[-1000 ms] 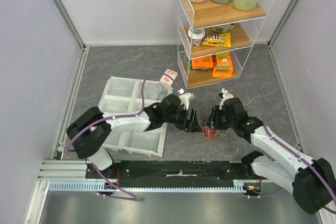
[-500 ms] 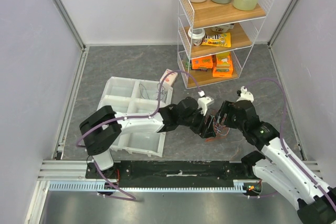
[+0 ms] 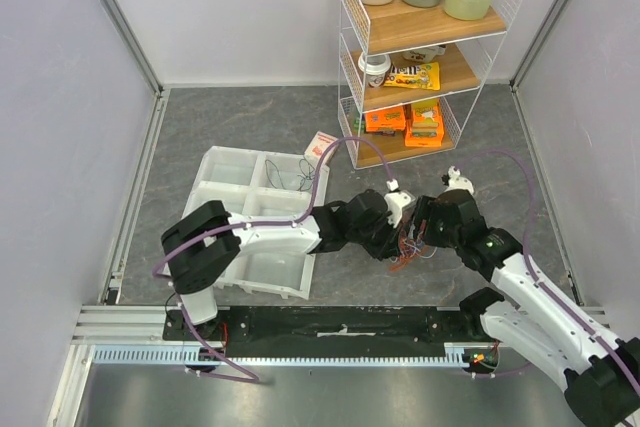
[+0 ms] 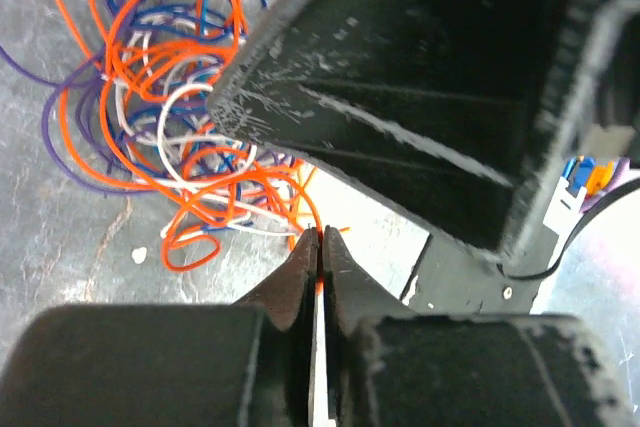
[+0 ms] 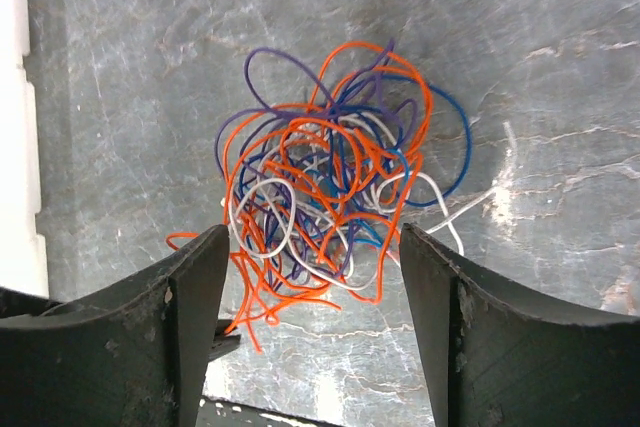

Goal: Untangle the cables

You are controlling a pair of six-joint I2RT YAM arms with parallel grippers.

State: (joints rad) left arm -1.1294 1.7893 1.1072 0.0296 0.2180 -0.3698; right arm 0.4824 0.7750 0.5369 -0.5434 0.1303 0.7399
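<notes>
Cables lie under the spread right gripper.

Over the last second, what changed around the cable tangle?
The left gripper reached rightward to the cable tangle and now pinches an orange wire at its edge. The right gripper shifted slightly right and is open over the tangle, gripping nothing. The tangle itself, the white tray and the shelf stayed put.

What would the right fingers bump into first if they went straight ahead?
Probably the cables. The tangle lies straight ahead, in line with the gap between the open right fingers, with only the table under it.
</notes>
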